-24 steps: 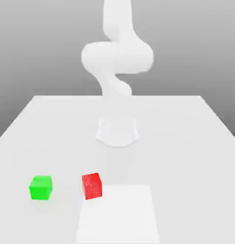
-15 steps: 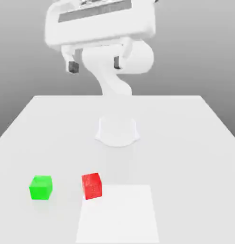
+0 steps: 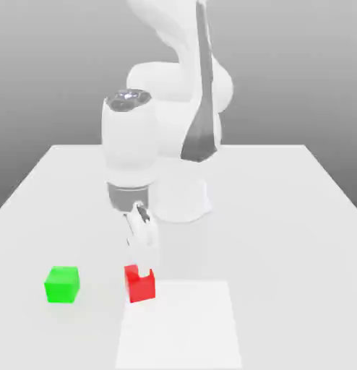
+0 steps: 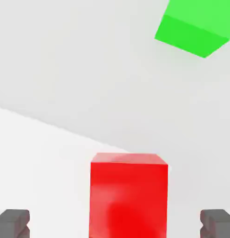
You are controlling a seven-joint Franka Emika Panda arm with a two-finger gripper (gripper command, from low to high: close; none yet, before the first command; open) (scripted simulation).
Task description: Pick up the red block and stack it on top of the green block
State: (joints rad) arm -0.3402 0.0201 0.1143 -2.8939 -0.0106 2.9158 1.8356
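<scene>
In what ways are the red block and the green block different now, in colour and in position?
The red block is bright red, while the green block is bright green. The red block lies between the open fingers of the gripper; the green block lies off to one side of them. The red block is turned a little in the exterior view, while the green block looks squarer. Both are plain cubes.

No readable text, labels, brands, numbers or signs.
</scene>
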